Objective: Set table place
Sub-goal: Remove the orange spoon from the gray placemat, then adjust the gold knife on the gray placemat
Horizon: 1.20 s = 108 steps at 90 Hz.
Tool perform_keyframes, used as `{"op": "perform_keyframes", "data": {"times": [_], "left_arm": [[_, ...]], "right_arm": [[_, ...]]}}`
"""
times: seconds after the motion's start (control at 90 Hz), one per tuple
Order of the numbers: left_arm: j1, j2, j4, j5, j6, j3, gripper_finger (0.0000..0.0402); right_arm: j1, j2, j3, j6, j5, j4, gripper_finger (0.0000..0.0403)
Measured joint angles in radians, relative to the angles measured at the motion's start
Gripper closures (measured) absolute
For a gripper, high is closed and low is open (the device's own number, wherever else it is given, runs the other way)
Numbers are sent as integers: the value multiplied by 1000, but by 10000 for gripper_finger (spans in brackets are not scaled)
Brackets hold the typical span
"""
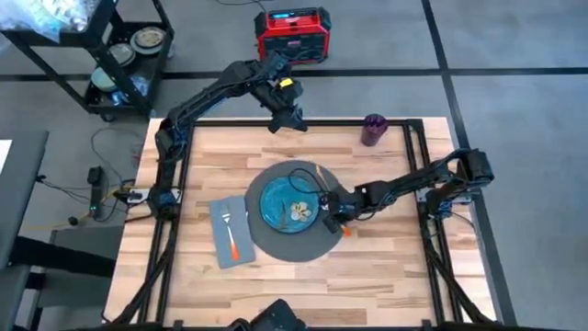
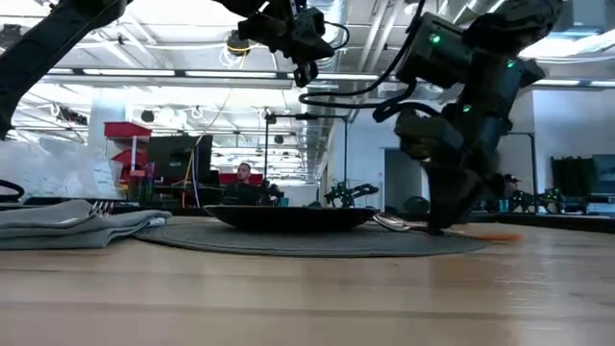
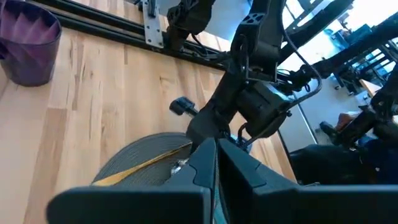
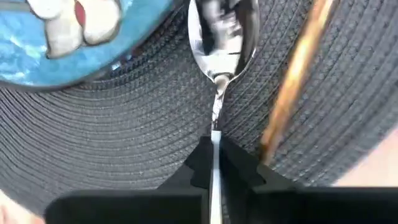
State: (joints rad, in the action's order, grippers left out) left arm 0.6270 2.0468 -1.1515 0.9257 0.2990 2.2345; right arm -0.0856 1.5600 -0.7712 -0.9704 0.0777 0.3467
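Observation:
A round dark grey mat (image 1: 280, 246) lies mid-table and bears a blue-green plate (image 1: 274, 204). Left of it, a grey napkin (image 1: 224, 230) carries an orange-handled fork (image 1: 231, 241). The purple cup (image 1: 372, 129) stands at the far edge, right of centre. My right gripper (image 1: 333, 217) is low over the mat's right part, shut on the spoon (image 4: 222, 31), whose bowl lies beside the plate's rim. My left gripper (image 1: 292, 118) hangs high over the far edge, shut on nothing. My right gripper pinches the spoon's thin metal neck (image 4: 216, 121), just behind the bowl, between its two fingertips. The fingers slant down from the table's right side and lie along the spoon. The bowl (image 2: 389, 223) lies low on the mat, and the orange handle end (image 2: 492, 234) trails behind the fingers.
A thin golden-brown stick (image 4: 298, 74) lies on the mat close beside the spoon. Black frame rails (image 1: 418, 156) run along the table's sides. A black cart (image 1: 119, 55) and a red box (image 1: 294, 32) stand on the floor beyond the far edge.

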Motion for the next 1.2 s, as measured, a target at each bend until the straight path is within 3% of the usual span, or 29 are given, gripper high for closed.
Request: {"op": "perform_keyframes", "data": {"times": [0.244, 0.511, 0.744, 0.989, 1.2], "left_arm": [[0, 0, 3, -2, 10, 0, 401], [0, 0, 7, -2, 4, 0, 401], [0, 0, -21, -7, 0, 0, 402], [-102, -2, 88, -128, -156, -126, 401], [-253, -2, 385, -378, -398, -312, 401]], "right_arm": [[26, -166, -3, -21, 122, 225, 402], [95, -77, 58, -3, 85, 216, 403], [126, -40, 61, -122, 107, 270, 383], [127, -238, 64, -171, 182, 325, 311], [131, -407, 63, -74, 204, 381, 269]]}}
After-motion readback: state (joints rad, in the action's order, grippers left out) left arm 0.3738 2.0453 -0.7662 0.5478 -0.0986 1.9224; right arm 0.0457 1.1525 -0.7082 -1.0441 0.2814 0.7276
